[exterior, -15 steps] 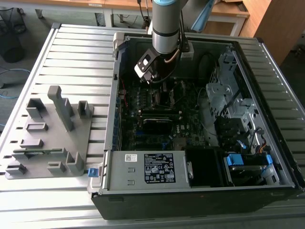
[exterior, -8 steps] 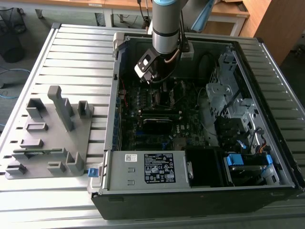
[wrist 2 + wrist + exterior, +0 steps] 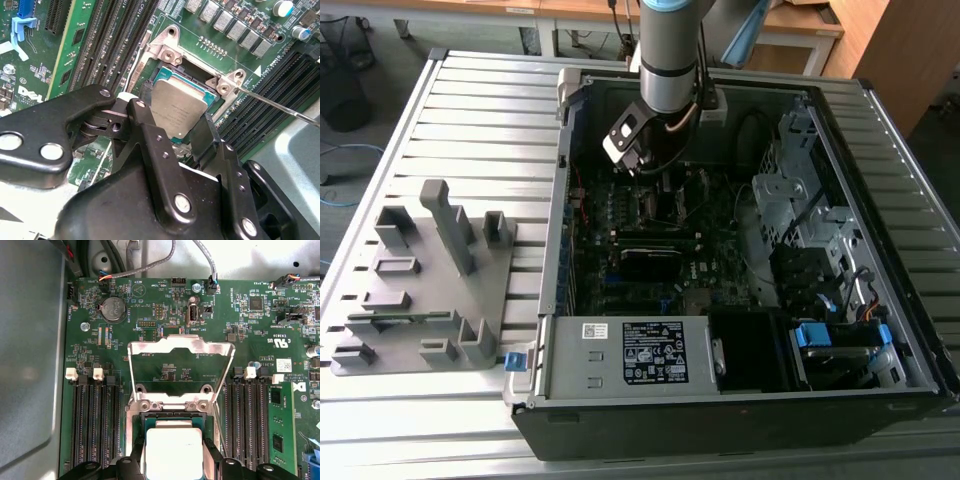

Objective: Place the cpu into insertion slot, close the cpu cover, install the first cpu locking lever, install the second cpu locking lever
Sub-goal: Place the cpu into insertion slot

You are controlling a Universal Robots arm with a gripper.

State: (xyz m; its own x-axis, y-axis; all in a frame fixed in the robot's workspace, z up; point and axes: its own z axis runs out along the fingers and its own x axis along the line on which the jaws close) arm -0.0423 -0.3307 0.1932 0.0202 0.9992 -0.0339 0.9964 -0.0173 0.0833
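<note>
fixture (image 3: 425, 285): grey plastic, parked on the slatted table (image 3: 480, 110) at the exterior view's left.
pc case (image 3: 552, 330): lid off, right beside the fixture.
gripper (image 3: 650, 170): yours is down inside the case, with its fingers (image 3: 150, 145) clamped on two opposite edges of the cpu (image 3: 176, 107).
socket (image 3: 150, 405): the cpu's right over it. Can't tell if it's seated.
cpu cover (image 3: 145, 346): flipped up and standing open behind the socket.
locking lever (image 3: 270, 104): thin rod sticking out from a socket corner.
</note>
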